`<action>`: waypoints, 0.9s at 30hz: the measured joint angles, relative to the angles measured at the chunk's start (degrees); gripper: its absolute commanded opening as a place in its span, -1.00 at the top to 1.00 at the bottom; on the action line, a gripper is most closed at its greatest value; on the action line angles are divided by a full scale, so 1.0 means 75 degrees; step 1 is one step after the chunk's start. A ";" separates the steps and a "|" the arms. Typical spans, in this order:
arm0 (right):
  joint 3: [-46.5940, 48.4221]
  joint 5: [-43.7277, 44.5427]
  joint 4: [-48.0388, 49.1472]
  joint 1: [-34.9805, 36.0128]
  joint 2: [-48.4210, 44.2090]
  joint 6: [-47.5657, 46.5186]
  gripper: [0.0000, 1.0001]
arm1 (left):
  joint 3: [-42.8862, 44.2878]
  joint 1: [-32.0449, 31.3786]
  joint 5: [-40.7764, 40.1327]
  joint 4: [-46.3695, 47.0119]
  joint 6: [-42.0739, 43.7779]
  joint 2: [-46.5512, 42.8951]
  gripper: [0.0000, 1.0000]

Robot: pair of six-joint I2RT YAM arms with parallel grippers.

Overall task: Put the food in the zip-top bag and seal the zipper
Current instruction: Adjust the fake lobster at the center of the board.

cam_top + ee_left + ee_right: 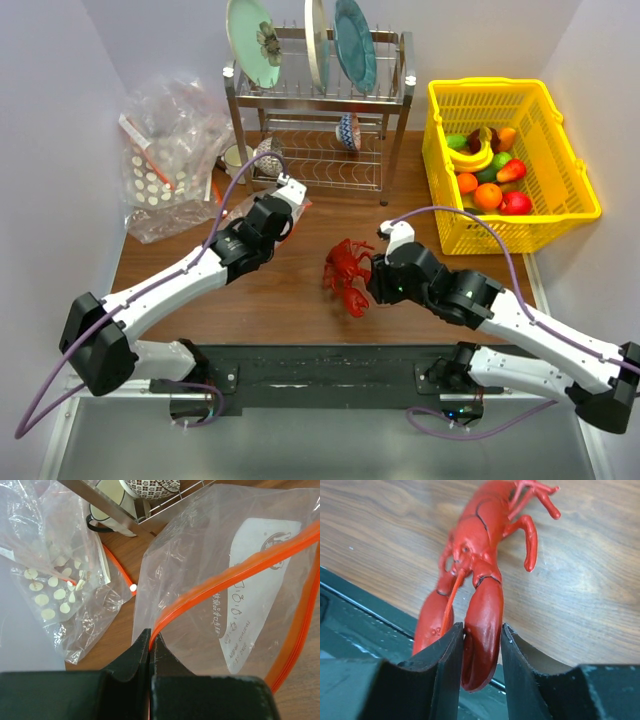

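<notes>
Two containers: the bag (200,580), empty and gaping open, is pinched at its zipper (240,570) by the clenched left gripper (150,641); the basket (500,236) holds mixed fruit (488,196). The right gripper (481,632) clamps one claw of the lobster (480,525), which lies on the table (580,580).

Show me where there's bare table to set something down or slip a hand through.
Bare wood lies between the left fingers and the lobster, running back to the dish rack. A narrower strip separates rack and yellow basket. Back left is crowded: the heap of bags, a mug and the held zip-top bag.
</notes>
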 measured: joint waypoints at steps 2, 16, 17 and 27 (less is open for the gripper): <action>0.0236 0.0000 -0.0140 0.0000 -0.0076 0.0006 1.00 | 0.0000 0.0000 0.0073 0.0003 0.0000 0.0029 1.00; 0.1037 0.0035 -0.0536 0.0000 -0.0420 0.0356 -0.43 | 0.0000 0.0000 0.0423 0.0020 -0.0122 0.0274 1.00; 0.0959 0.0058 -0.0533 0.0000 -0.0297 0.0385 -0.53 | 0.0000 0.0000 0.0431 0.0020 -0.0122 0.0274 1.00; -0.0393 0.0216 -0.0787 -0.0003 0.0204 0.0781 -0.77 | -0.0006 0.0000 0.0481 0.0020 -0.0128 0.0274 1.00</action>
